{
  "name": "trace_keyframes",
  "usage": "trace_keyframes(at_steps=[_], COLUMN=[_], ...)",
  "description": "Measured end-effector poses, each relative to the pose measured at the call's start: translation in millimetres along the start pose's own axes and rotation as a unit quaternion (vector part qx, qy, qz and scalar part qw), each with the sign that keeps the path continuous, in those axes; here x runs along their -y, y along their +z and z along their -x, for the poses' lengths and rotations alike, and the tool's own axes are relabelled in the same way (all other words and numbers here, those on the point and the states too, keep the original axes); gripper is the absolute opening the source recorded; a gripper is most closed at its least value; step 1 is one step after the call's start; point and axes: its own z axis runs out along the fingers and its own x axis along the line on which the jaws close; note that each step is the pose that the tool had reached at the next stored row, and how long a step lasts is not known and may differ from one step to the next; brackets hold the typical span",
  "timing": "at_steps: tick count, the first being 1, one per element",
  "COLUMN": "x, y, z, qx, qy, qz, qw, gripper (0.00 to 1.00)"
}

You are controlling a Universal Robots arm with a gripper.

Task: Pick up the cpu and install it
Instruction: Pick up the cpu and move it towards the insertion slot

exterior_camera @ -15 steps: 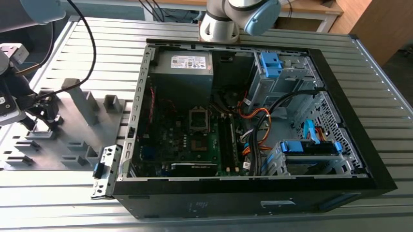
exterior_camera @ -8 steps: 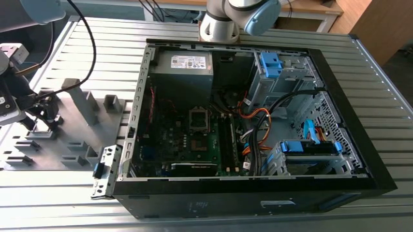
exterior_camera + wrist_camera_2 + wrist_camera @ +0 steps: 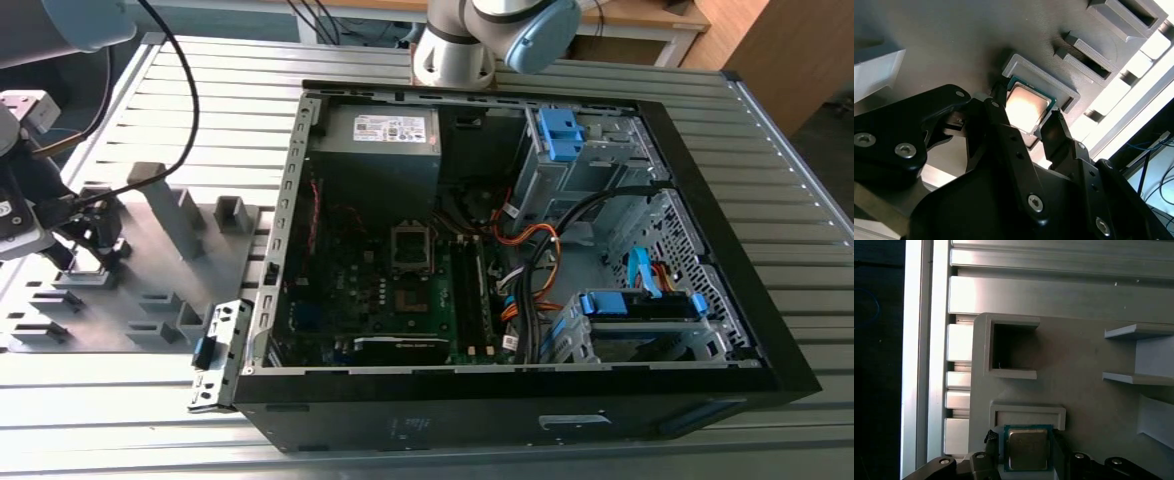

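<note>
Positioning the gripper (image 3: 1026,109) over the cpu (image 3: 1027,450), fingers (image 3: 1054,125) standing apart and flanking 2 opposite edges, close to them; contact not confirmable. Working with the cpu seated flat in its recessed nest on the grey fixture tray (image 3: 1079,370), on the counter (image 3: 134,440), to the exterior view's left of the open computer case (image 3: 694,170). Risking an off-centre closure: pinching 1 corner, tilting the chip against the nest wall, jamming or dropping it. Risking bent contacts at the motherboard socket (image 3: 411,247) through any tilted grasp.

power supply label (image 3: 391,127), print unreadable
</note>
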Motion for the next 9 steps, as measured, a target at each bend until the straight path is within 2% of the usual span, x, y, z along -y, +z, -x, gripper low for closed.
trace_keyframes(at_steps=[6,7,8,9], x=[0.0,0.0,0.0,0.0], y=[0.2,0.2,0.2,0.2], z=[0.0,0.0,0.0,0.0], qx=[0.0001,0.0,0.0,0.0], qy=[0.0,0.0,0.0,0.0], qz=[0.0,0.0,0.0,0.0], qw=[1.0,1.0,1.0,1.0], gripper=[0.54,0.53,0.47,0.47])
